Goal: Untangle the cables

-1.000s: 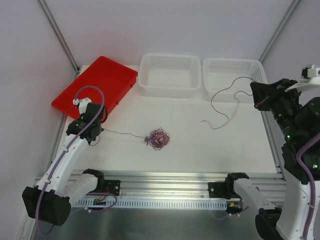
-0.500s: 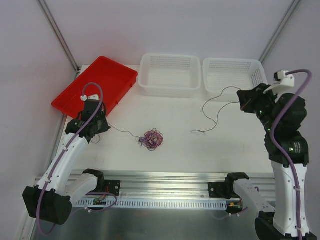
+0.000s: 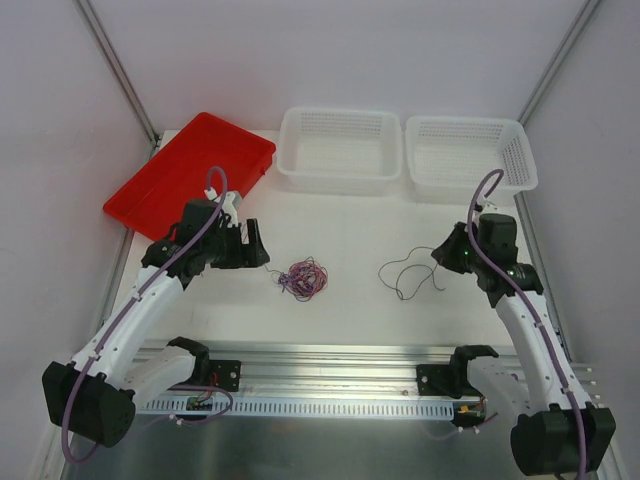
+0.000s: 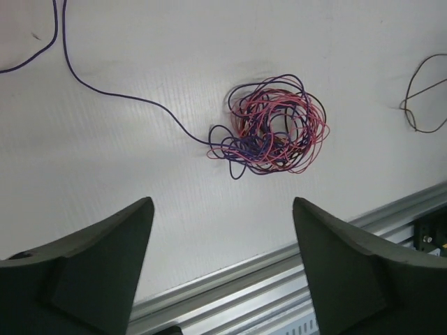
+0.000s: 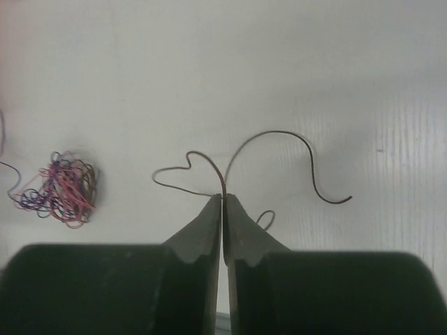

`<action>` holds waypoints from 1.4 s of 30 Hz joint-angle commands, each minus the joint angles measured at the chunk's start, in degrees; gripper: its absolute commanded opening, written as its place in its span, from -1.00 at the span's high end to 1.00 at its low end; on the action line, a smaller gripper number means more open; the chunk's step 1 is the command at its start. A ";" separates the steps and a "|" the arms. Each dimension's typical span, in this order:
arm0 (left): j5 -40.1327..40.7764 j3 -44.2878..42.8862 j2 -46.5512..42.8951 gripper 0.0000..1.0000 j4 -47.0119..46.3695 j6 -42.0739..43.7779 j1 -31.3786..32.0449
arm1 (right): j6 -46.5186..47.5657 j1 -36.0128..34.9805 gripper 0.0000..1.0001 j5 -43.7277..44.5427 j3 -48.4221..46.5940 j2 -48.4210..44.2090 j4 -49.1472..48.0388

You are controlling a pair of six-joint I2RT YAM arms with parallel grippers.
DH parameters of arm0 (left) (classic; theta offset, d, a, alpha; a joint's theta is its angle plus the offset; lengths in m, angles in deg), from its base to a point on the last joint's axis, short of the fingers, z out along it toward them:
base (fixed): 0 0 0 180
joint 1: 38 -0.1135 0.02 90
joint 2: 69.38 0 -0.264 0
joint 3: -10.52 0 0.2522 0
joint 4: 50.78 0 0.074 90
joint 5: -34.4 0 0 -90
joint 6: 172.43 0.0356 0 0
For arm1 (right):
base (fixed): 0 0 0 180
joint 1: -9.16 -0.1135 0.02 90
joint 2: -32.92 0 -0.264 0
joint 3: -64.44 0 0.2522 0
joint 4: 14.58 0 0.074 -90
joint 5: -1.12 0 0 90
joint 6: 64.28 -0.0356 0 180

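A tangle of thin purple, pink and dark cables (image 3: 302, 278) lies mid-table. In the left wrist view the tangle (image 4: 272, 125) has one purple strand (image 4: 105, 94) trailing away to the upper left. My left gripper (image 3: 255, 245) hovers just left of the tangle; its jaws (image 4: 221, 202) stand wide open with nothing between them. A separate dark cable (image 3: 405, 275) curls on the table to the right. My right gripper (image 3: 445, 255) is shut on that dark cable (image 5: 279, 136), which is pinched at the fingertips (image 5: 223, 197) low over the table.
A red tray (image 3: 190, 170) sits at the back left. Two white mesh baskets (image 3: 340, 150) (image 3: 465, 150) stand along the back. An aluminium rail (image 3: 340, 360) runs along the table's near edge.
My left gripper let go of the purple strand, opened and moved right toward the tangle. My right arm came down and inward from the right basket, laying the dark cable on the table.
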 commanded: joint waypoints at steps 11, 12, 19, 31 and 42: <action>2.19 0.18 0.38 -0.94 -7.09 8.27 -0.05 | 1.15 -1.33 -0.50 3.51 2.71 15.16 1.36; 2.63 0.45 -0.06 -0.95 -7.09 8.27 -0.05 | 1.24 -1.33 -0.53 5.08 2.53 15.86 1.71; 16.22 3.18 -4.02 -0.90 -7.26 6.69 -0.05 | 1.33 -1.60 -0.55 9.58 2.44 21.13 2.16; 16.43 3.71 -5.16 -0.89 -7.35 5.90 -0.05 | -0.07 -7.21 -0.26 16.17 1.03 32.37 0.31; 17.40 4.06 -5.78 -0.89 -7.35 6.08 -0.05 | -0.78 -10.12 0.94 18.37 0.07 34.94 0.13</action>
